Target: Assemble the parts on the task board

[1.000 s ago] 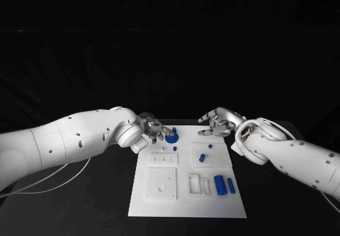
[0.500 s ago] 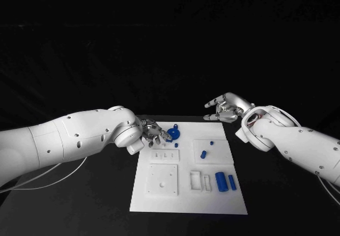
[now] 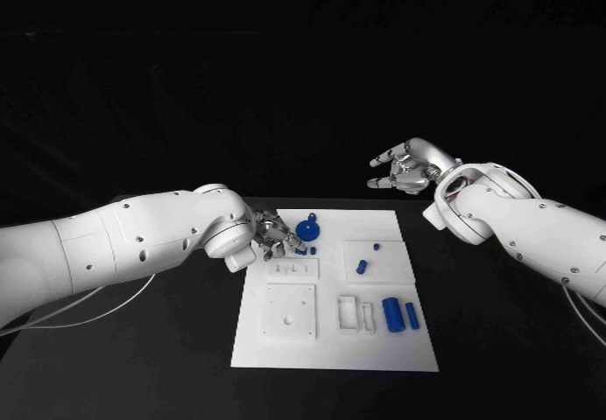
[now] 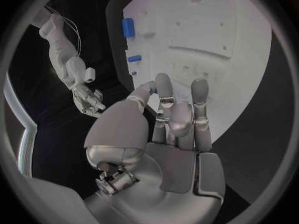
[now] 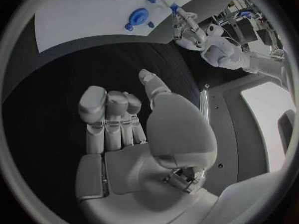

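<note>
The white task board (image 3: 291, 346) lies in the middle of the black table. A round blue part (image 3: 308, 231) with a stem stands near the board's far left corner, also in the right wrist view (image 5: 138, 19). My left hand (image 3: 271, 238) hovers just left of it, fingers close together, with a small blue piece held at their tips. My right hand (image 3: 406, 166) hangs above the table beyond the board's far right corner, loosely spread and holding nothing (image 5: 124, 119). Two blue cylinders (image 3: 399, 314) lie at the board's near right, and two small blue pieces (image 3: 362, 265) further back.
White raised blocks (image 3: 289, 319) and a slotted holder (image 3: 355, 315) sit on the board's near half. A tiny blue peg (image 3: 312, 250) lies beside my left fingers. Loose cables (image 3: 88, 311) trail under the left arm.
The right hand has lifted up and back, away from the board's far edge. The left hand has shifted only slightly, staying beside the round blue part.
</note>
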Tool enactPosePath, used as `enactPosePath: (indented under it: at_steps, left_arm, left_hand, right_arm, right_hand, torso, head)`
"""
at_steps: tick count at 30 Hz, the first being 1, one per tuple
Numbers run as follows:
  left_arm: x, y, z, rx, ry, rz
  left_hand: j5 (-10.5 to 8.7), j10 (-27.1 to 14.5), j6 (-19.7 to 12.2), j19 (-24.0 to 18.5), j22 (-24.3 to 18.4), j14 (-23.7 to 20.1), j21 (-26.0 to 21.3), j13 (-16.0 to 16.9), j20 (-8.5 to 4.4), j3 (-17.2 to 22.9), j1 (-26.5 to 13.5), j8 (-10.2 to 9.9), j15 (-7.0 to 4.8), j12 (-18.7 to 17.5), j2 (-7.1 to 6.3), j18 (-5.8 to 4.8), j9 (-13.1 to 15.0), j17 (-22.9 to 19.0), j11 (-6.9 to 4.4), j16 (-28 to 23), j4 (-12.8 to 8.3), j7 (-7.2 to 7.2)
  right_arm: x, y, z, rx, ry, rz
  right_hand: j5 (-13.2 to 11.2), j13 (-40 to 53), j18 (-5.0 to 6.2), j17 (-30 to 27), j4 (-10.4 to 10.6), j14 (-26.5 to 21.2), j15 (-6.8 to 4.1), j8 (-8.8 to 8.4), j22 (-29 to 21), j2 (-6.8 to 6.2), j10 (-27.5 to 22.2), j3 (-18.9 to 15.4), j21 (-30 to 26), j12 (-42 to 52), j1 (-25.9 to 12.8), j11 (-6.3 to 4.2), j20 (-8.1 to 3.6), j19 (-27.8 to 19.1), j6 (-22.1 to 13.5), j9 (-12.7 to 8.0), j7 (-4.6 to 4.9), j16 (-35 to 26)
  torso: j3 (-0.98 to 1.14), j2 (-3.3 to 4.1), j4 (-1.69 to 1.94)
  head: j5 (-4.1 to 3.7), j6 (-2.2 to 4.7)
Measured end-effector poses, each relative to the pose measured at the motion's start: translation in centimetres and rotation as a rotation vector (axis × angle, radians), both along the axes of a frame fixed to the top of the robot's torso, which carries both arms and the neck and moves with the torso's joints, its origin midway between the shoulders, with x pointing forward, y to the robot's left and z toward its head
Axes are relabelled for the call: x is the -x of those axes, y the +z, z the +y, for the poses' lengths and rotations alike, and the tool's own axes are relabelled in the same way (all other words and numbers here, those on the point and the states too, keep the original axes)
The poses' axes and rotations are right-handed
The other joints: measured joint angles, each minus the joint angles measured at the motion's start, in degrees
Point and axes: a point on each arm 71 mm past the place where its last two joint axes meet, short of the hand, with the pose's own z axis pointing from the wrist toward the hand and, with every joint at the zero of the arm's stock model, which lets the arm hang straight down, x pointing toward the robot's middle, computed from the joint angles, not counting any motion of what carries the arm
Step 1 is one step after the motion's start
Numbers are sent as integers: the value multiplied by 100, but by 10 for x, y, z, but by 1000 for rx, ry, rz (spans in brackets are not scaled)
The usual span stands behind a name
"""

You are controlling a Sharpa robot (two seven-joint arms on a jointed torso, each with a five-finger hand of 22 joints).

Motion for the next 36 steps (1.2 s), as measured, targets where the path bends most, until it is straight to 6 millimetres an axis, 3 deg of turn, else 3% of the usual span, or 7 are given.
enactPosePath:
  at_steps: [3, 8, 31, 36]
  left_arm:
    - [1, -1, 0, -13, -6, 0]
    - [2, -3, 0, -38, -19, -1]
    - [7, -18, 4, -114, -35, 5]
    - [7, -20, 5, -124, -38, 5]
  left_hand:
    - [-10, 3, 0, 35, 188, 2, -122, -3, -6, -2, -24, 0, 2, 29, 23, -1, 0, 34, -4, 28, -5, 0]
    - [-187, 13, 0, 105, 423, 15, -269, -60, 21, -1, -28, 0, 3, 56, 26, -3, 0, 64, -13, 67, -8, 0]
    - [-145, 6, 0, 400, 1561, 59, -1067, -97, 73, -22, -50, 0, 2, 161, 33, -34, 0, 243, -1, 155, -31, 0]
    - [-145, 5, 0, 400, 1576, 68, -1067, -97, 73, -23, -49, 0, 12, 161, 32, -34, 0, 242, -1, 155, -32, 0]
  right_arm:
    - [0, 0, 0, -2, -2, 1]
    - [-1, 0, -1, -3, -7, 3]
    - [-3, -1, -3, -4, -20, 11]
    - [-3, -2, -3, -4, -21, 12]
  right_hand:
    - [38, -8, 0, 0, -16, 0, 0, 0, 0, 0, 0, 16, 0, 0, 0, 0, 0, 0, 0, 0, 0, 0]
    - [66, -8, 0, 0, -16, 0, 0, 0, 0, 0, 0, 16, 0, 0, 0, 0, 0, 0, 18, 0, -18, 0]
    - [177, -16, -3, -9, -31, 0, 0, 0, 0, 24, -11, 31, 0, 2, -24, -12, 0, 0, 36, 1, 0, 0]
    - [215, -16, -4, -15, -31, 0, 0, 0, 0, 0, -21, 31, 0, 2, -47, -21, 0, 0, 36, 1, 0, 0]
  torso:
    - [0, 0, 0]
    - [1, 1, 0]
    - [0, 5, -2]
    - [1, 5, -3]
  head:
    - [11, -24]
    - [27, -54]
    - [44, -167]
    - [43, -184]
